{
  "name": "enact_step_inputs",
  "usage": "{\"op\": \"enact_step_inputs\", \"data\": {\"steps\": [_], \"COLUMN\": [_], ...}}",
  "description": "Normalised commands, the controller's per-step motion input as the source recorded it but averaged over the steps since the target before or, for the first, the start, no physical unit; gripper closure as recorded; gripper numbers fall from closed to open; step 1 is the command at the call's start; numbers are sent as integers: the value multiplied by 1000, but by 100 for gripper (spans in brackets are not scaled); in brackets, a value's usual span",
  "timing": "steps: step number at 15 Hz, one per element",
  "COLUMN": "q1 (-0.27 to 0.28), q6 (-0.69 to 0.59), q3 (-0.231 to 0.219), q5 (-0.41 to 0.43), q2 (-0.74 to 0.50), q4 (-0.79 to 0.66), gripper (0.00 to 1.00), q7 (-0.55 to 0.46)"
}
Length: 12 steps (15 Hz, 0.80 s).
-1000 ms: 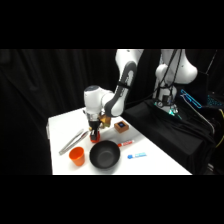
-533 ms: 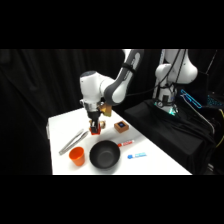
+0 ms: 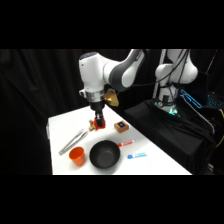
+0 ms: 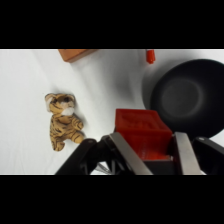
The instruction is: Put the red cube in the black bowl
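My gripper [image 3: 98, 122] hangs above the table's middle, shut on the red cube [image 3: 99, 123]. In the wrist view the red cube [image 4: 141, 133] sits clamped between the two metal fingers [image 4: 126, 153], lifted off the table. The black bowl [image 3: 104, 154] rests on the table toward the front, below and slightly right of the held cube. In the wrist view the black bowl [image 4: 189, 99] fills the right side and holds nothing.
An orange cup [image 3: 77, 156] stands left of the bowl, with metal tongs [image 3: 71, 141] behind it. A brown block with a dark blue top [image 3: 120, 126] lies right of the gripper. A small tiger toy [image 4: 63, 120] lies on the table. A red pen [image 3: 125, 144] and blue pen [image 3: 136, 155] lie at the right.
The gripper has risen from the table with the red cube in it, and the arm has swung higher and slightly rightward.
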Motion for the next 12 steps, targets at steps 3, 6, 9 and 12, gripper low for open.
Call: {"op": "enact_step_inputs", "data": {"steps": [3,6,9,12], "q1": [37,61,65,61], "q6": [17,181,267,342], "q3": [132,120,89,41], "q5": [-101,-85,-50,-67], "q2": [-265,-121,13,122], "q4": [-181,-149,-84,-2], "gripper": [75,75,75,75], "q7": [-63,-60,-64,-58]}}
